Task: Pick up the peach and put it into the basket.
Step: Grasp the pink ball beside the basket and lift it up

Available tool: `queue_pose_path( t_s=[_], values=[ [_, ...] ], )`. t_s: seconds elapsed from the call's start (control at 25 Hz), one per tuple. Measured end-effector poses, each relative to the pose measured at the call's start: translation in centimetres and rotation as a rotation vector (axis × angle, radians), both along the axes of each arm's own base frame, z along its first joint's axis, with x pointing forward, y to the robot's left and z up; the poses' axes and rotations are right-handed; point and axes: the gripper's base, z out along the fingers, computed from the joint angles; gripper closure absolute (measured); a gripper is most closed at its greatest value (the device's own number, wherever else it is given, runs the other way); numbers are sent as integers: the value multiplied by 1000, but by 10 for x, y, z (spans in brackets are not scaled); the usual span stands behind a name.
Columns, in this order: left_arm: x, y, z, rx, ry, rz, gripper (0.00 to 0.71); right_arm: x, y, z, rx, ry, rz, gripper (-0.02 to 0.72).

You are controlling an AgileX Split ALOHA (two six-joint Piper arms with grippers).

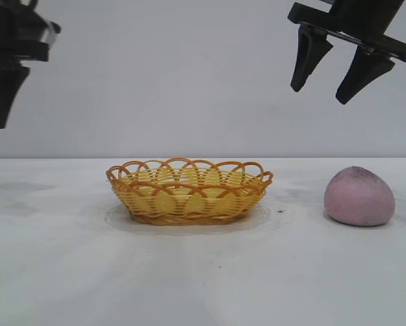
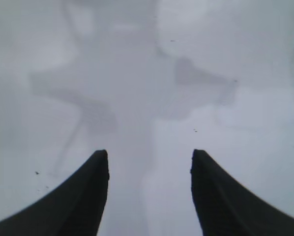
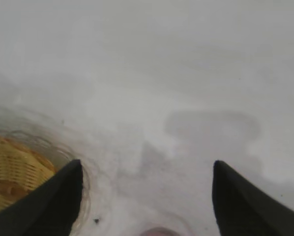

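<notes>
Near the centre of the exterior frame sits the basket (image 1: 189,192) on the white table (image 1: 203,278), nothing inside it. Right of it, well apart, the peach (image 1: 359,196) rests on the table at the frame's right edge. Above the peach, in the upper right, hangs the right gripper (image 1: 330,87), fingers spread wide and holding nothing. At the upper left edge the left gripper (image 2: 149,162) hangs over bare table, fingers moderately parted, empty.
</notes>
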Motion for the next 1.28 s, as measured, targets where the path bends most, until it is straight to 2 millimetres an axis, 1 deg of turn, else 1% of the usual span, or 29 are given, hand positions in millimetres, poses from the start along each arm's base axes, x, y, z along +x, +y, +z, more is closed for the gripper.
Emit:
queue_pose_path(
  t_s=[0.12,0.24,0.36,0.44,0.52,0.56,0.72,0.96,1.2,1.28],
  values=[
    [0,23,-3,1,14,55,381,0,0,0,-8,-1,4,238],
    [-11,39,-13,2,61,96,381,0,-1,0,-10,2,6,238],
    [-32,46,-22,-13,125,127,381,0,-1,-1,-15,1,8,238],
    [-50,46,-26,-21,165,137,381,-1,-1,-1,-15,3,9,238],
    [-69,44,-22,-43,180,150,381,-1,-1,-1,-16,3,9,238],
    [-82,42,-20,-54,191,156,381,-1,-1,-1,-16,3,9,238],
    [-122,42,-2,-65,121,159,381,-1,-1,-1,-16,3,9,238],
    [-179,39,35,-104,-49,163,381,-1,-1,-1,-16,3,9,238],
    [-226,38,77,-128,-243,153,381,-1,-1,-1,-16,3,9,238],
    [-243,38,85,-134,-294,149,381,-1,-1,-1,-16,3,9,238]
  ],
)
